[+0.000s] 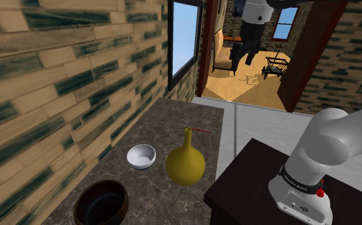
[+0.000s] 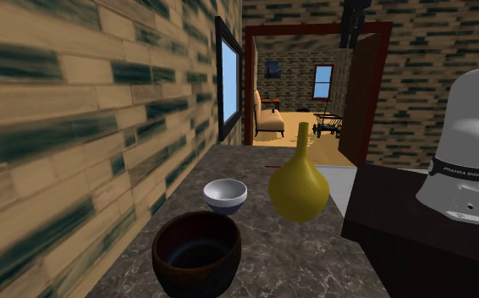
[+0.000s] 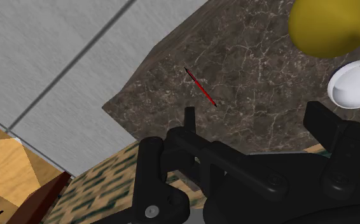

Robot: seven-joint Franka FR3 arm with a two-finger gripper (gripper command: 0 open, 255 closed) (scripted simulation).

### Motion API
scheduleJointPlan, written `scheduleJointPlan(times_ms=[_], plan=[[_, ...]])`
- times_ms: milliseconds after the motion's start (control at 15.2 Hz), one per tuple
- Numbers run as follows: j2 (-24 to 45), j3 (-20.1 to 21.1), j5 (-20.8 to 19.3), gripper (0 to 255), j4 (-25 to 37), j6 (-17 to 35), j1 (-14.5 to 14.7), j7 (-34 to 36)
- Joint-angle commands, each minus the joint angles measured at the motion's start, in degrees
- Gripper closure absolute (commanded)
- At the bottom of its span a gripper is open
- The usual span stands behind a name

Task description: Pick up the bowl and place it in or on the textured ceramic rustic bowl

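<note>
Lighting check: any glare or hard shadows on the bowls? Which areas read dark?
Shoulder view: counter dim, no clear shadow under white bowl or vase; room past the doorway far brighter. Second exterior view: dark bowl nearly black inside; window a flat bright blue. Wrist view: even light, white bowl bright, no glare.

White bowl [image 1: 141,156] upright near dark bowl [image 1: 101,202].

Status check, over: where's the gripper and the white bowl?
Gripper high, well off counter. White bowl on counter, not yet picked. Yellow vase close beside it.
</note>
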Motion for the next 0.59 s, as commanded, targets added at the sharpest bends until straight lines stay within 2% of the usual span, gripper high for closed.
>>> scheduleJointPlan(times_ms=[0, 528], plan=[[0.0, 0.0, 0.0, 0, 0.0, 0.0, 0.0, 0.0], [8.2, 3.7, 3.3, 0, -5.9, 13.1, 1.6, 5.8]])
